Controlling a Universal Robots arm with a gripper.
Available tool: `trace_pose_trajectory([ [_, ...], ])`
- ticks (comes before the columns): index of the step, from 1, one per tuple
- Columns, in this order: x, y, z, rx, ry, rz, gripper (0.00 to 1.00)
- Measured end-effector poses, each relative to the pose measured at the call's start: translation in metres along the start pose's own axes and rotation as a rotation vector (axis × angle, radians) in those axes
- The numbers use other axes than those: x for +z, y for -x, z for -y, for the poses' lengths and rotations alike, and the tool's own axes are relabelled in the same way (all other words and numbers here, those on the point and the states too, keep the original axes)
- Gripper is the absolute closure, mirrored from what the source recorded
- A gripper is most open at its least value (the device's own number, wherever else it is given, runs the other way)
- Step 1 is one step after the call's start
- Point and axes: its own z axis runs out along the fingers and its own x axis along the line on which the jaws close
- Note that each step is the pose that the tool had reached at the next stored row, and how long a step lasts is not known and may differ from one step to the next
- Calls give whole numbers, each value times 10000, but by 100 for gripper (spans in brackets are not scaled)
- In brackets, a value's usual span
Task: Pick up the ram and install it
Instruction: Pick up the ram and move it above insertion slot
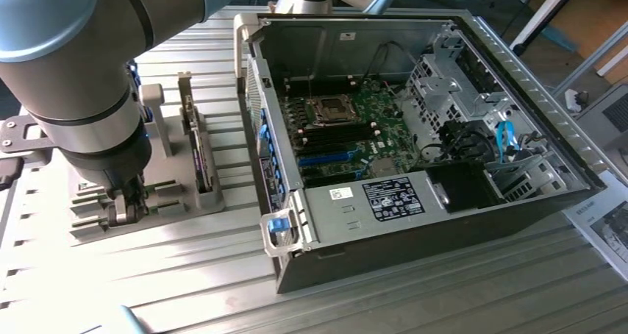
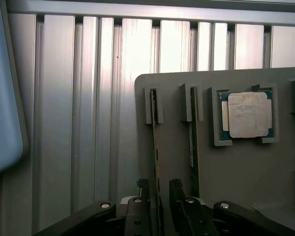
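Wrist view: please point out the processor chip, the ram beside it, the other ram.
Processor chip (image 2: 247, 114): wrist view, centre of silver lid.
Ram beside it (image 2: 192, 142): wrist view, middle of long edge.
Other ram (image 2: 156, 152): wrist view, middle of long edge.

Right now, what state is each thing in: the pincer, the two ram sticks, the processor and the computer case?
ram: on edge in the holder, not yet lifted.
pincer: open, straddling the ram.
second ram: on edge in the next slot, untouched.
processor: flat in its recess.
case: open, lying on its side.
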Motion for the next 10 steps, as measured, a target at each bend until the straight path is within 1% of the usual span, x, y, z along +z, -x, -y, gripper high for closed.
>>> trace_pose_trajectory([
  [10,63,-14,1,0,1,-1,70],
])
